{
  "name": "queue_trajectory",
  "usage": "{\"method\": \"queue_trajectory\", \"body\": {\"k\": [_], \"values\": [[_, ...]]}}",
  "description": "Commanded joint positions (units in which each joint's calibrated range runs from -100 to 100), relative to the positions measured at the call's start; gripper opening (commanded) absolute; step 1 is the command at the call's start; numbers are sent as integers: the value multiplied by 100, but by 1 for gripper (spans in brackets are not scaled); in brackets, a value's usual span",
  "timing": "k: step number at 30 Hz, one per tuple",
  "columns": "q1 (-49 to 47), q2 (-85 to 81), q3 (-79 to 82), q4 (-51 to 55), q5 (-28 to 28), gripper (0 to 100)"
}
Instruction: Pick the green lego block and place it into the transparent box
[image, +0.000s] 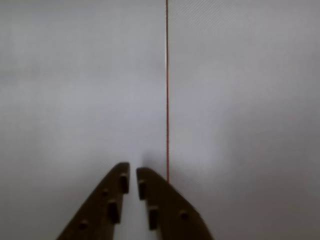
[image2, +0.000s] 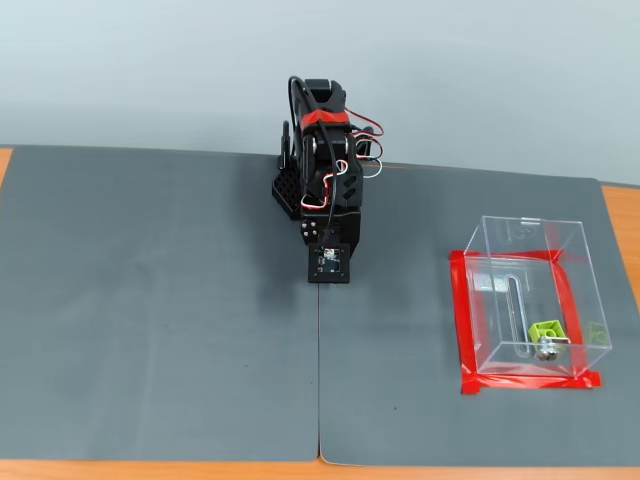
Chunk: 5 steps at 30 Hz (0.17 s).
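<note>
Sitting inside the clear box (image2: 530, 300), the green block (image2: 547, 330) rests near its front corner; the gripper (image: 133, 175) hangs nearly closed, empty, above the grey mat (image2: 150, 300).

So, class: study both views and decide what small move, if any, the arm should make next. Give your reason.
Probably none beyond staying parked. The small lime-green studded plastic brick already lies inside the clear plastic rectangular box, near its front right corner. The arm is folded back over the grey mat, away from the box, and the wrist view shows the gripper empty, its jaws nearly closed.
</note>
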Motion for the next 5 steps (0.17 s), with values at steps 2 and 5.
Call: {"method": "queue_trajectory", "body": {"k": [2, 5], "values": [[5, 25, -364, 24, -16, 2], [5, 25, -364, 24, -16, 2]]}}
